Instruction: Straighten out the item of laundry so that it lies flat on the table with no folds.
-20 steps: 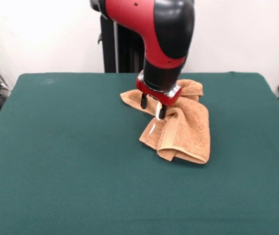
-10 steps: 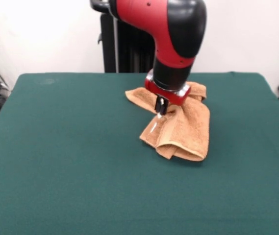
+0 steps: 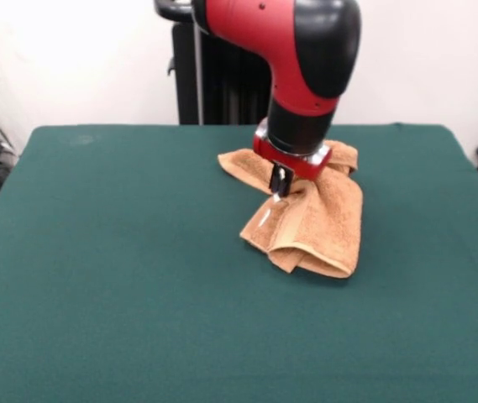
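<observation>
- While the towel [image 3: 306, 214] lies bunched and folded toward the far edge of the tabletop [image 3: 121, 277], a little to the right of its middle, the arm stands directly over it.
- Its pincer [image 3: 279, 182] is clenched on a raised fold of the towel near the cloth's centre; the two fingers appear pressed together with fabric between them.
- The towel is far from flat: one part hangs down toward the near edge as a doubled flap, another part spreads out behind the arm toward the far edge.
- I judge the step in hand to be the grasp itself, just completed, before any pulling.
- The next move calls for lifting the pinched fold and drawing it sideways, so the layers slide apart; a pull that is too quick may drag the whole bundle instead of opening it.
- Compared with one second ago, the fingers, then apart, have closed, and the arm has shifted slightly to the right side of the view.
- The towel's far part also moved a little with the arm; the near flap stays almost the same.
</observation>
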`<state>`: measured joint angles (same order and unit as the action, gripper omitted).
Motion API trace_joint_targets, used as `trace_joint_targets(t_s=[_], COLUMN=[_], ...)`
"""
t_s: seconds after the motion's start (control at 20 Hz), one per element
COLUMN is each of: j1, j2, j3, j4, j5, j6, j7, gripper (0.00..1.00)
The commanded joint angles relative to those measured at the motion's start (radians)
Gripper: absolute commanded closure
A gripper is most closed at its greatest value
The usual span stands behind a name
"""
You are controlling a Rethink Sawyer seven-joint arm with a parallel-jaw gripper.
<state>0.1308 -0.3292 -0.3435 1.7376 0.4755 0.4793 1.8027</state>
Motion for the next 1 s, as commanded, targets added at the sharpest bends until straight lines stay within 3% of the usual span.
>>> trace_joint_targets(t_s=[0.05, 0.25, 0.4, 1.0], j1=[0.070, 0.176, 0.216, 0.211], j2=[0.002, -0.071, -0.105, -0.207], j3=[0.055, -0.136, -0.222, -0.246], j4=[-0.085, -0.136, -0.178, -0.233], j5=[-0.047, -0.115, -0.144, -0.123], j6=[0.179, 0.308, 0.391, 0.538], j7=[0.195, 0.255, 0.278, 0.276], gripper=[1.00, 1.00, 1.00, 1.00])
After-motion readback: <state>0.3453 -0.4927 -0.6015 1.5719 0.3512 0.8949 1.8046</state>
